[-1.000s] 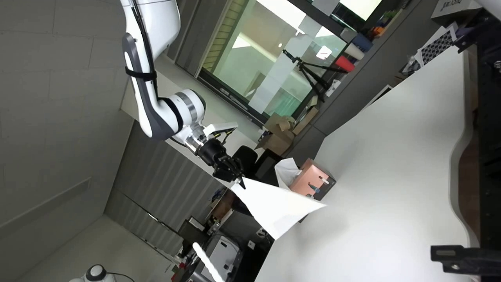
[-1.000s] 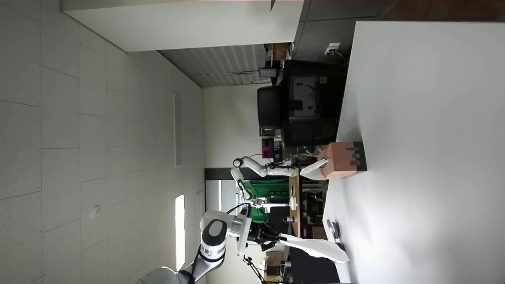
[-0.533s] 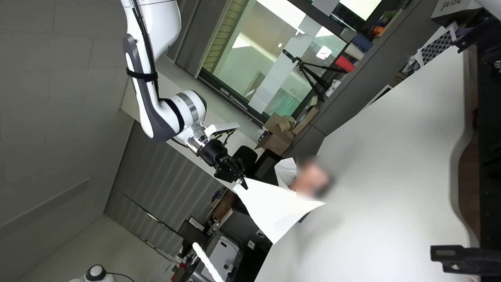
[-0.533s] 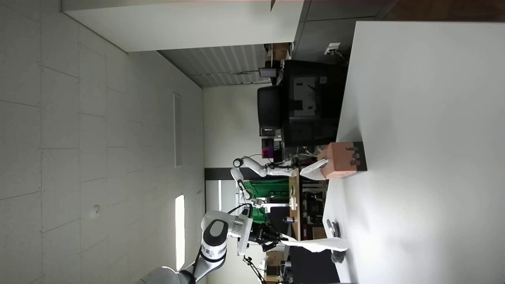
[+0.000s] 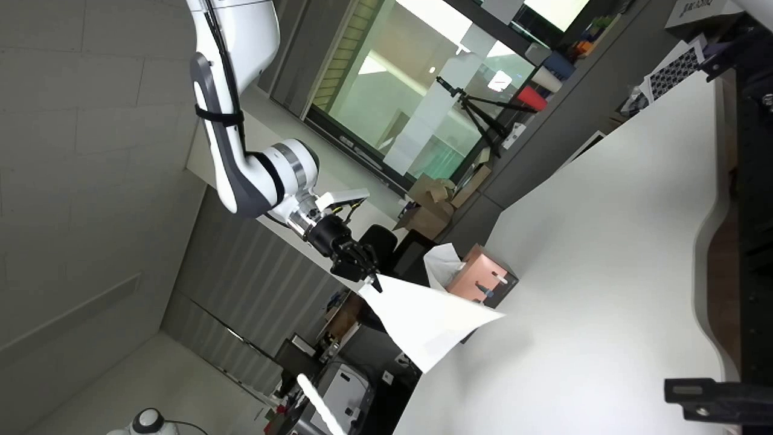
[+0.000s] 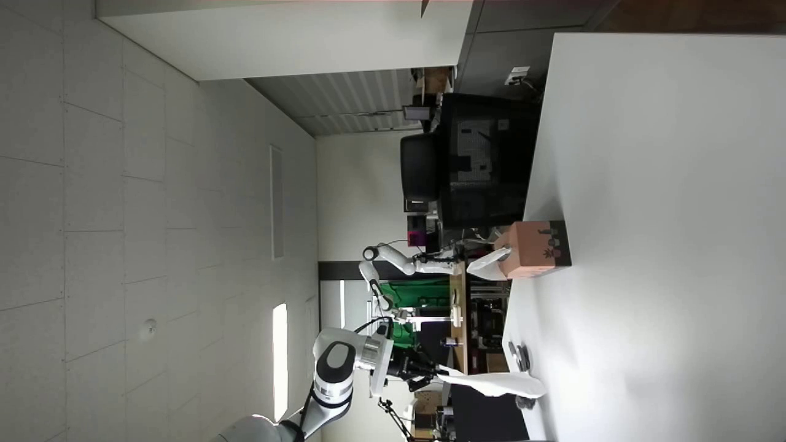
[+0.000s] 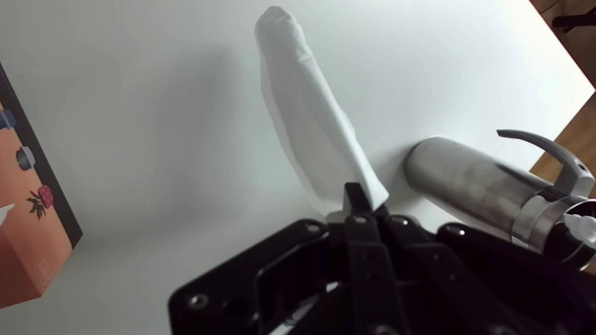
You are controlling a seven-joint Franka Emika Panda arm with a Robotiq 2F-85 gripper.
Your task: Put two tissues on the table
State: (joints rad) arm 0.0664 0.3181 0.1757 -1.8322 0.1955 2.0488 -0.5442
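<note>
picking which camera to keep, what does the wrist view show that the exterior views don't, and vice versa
Only the wrist view plainly shows the metal flask with its grey handle.
Only the exterior views show the robot's white arm and the ceiling.
All share the claw shut on a tissue, the pink box and the white table.

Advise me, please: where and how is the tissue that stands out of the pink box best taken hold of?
Probably by its free upper part, pinched across the thin sheet, coming from above: in both exterior views the box tissue rises loose from the top of the pink box, which hides its lower end. The gripper should first let go of the held tissue.
</note>
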